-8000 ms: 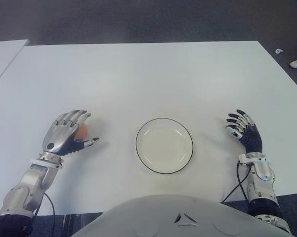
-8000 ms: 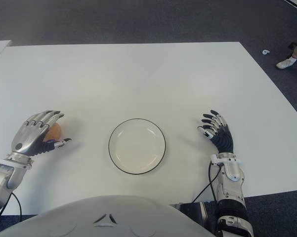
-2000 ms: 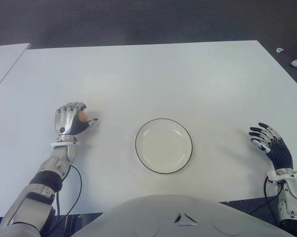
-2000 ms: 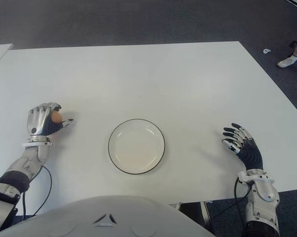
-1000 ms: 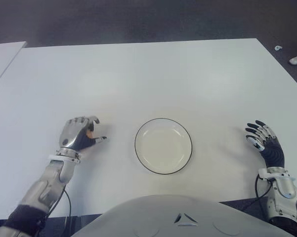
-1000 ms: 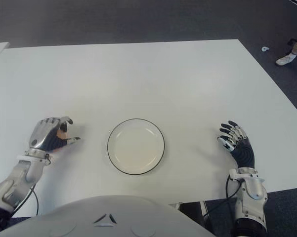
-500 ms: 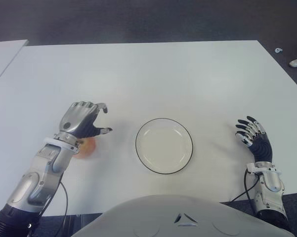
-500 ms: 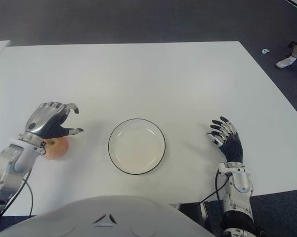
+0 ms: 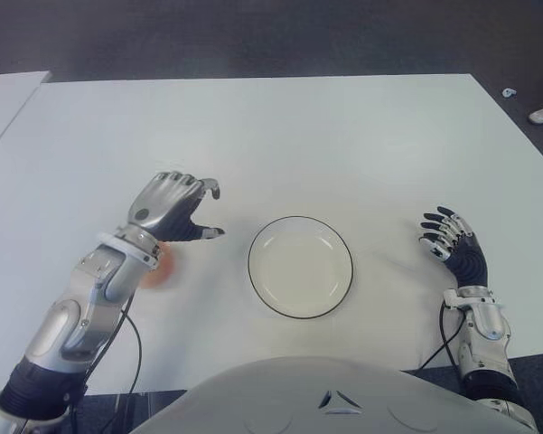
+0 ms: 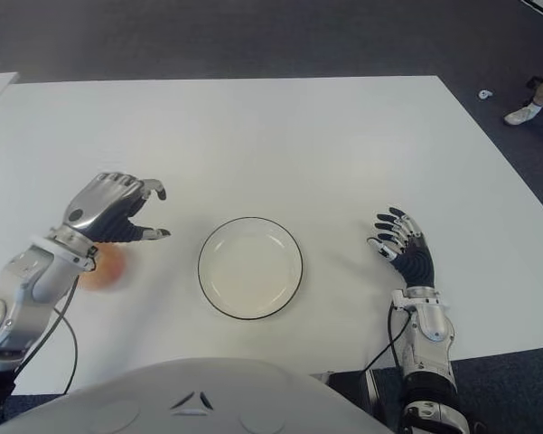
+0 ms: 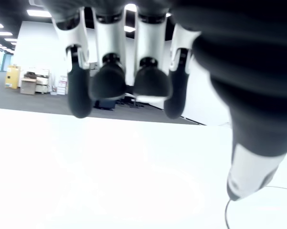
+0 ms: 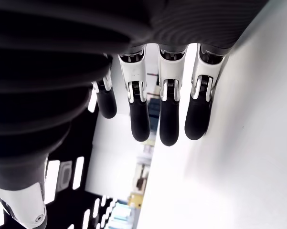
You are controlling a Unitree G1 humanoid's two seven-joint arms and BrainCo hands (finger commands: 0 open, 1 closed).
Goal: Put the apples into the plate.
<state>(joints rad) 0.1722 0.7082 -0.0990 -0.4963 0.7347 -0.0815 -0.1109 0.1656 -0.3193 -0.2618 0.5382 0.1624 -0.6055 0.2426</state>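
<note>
- Left eye view shows the left hand point(image 9: 167, 208) raised over the white desk point(image 9: 280, 136), to the left of the plate point(image 9: 300, 267)
- Its fingers point(image 11: 110, 71) are half curled and loose, and the left wrist view shows nothing between them
- One apple point(image 9: 156, 268) lies on the desk beneath the left wrist, partly hidden by it, well apart from the plate
- Nothing lies in the plate, which sits near the middle front of the desk
- On the other side of the plate the right hand point(image 10: 403, 248) shows near the desk's front edge, its fingers point(image 12: 167, 114) spread and holding nothing
</note>
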